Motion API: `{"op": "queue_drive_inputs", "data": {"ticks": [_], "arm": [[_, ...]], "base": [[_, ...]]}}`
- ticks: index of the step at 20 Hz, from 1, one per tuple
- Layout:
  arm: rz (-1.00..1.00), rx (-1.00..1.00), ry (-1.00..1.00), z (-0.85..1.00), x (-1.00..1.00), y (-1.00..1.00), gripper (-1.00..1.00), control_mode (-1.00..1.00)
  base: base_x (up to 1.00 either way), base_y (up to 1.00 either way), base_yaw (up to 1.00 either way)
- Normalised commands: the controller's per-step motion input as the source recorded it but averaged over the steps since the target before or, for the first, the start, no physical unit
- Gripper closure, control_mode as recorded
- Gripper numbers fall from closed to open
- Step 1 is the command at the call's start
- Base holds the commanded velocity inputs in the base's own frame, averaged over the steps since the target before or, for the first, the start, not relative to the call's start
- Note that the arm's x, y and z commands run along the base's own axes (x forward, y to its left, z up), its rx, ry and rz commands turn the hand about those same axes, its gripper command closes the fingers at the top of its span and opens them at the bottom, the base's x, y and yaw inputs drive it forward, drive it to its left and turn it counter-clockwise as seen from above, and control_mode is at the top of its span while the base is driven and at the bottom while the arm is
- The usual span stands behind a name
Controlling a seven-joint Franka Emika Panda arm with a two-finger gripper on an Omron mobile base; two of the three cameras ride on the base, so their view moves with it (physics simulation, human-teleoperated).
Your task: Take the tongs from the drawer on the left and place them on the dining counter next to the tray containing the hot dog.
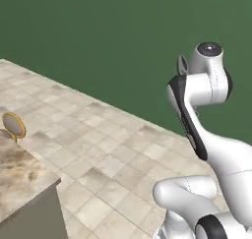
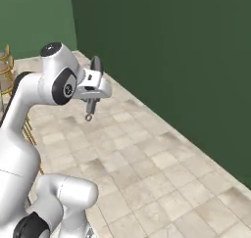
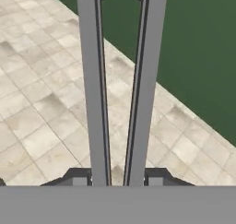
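My gripper [image 3: 117, 179] is shut on the tongs [image 3: 94, 103]. In the hand view their two long grey metal arms rise from between my fingertips to the top edge. In the right base view the gripper [image 2: 90, 105] hangs pointing down over the tiled floor, and a dark end of the tongs [image 2: 96, 65] sticks up beside the hand. A corner of the dining counter [image 1: 19, 179], brown and beige marbled stone on a beige base, lies at the lower left of the left base view, well away from the hand. The drawer, the tray and the hot dog are out of view.
A dark green wall [image 1: 123, 41] closes the space ahead, with beige floor tiles [image 2: 147, 168] running up to it. A gold-rimmed stool [image 1: 13, 125] stands by the counter's far edge. More gold stool frames [image 2: 6, 70] stand at the far left of the right base view.
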Motion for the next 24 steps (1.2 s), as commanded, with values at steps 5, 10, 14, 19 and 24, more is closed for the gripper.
{"op": "queue_drive_inputs", "data": {"ticks": [5,10,14,19,24], "arm": [[0.00,0.00,0.00,0.00,0.00,0.00,1.00,1.00],[0.00,0.00,0.00,0.00,0.00,0.00,1.00,1.00],[0.00,0.00,0.00,0.00,0.00,0.00,1.00,1.00],[0.00,0.00,0.00,0.00,0.00,0.00,1.00,1.00],[0.00,0.00,0.00,0.00,0.00,0.00,1.00,1.00]], "base": [[0.00,0.00,1.00],[-0.01,-0.13,0.97],[-0.01,-0.34,0.90],[0.00,-0.38,0.89],[0.00,-0.78,0.77]]}}
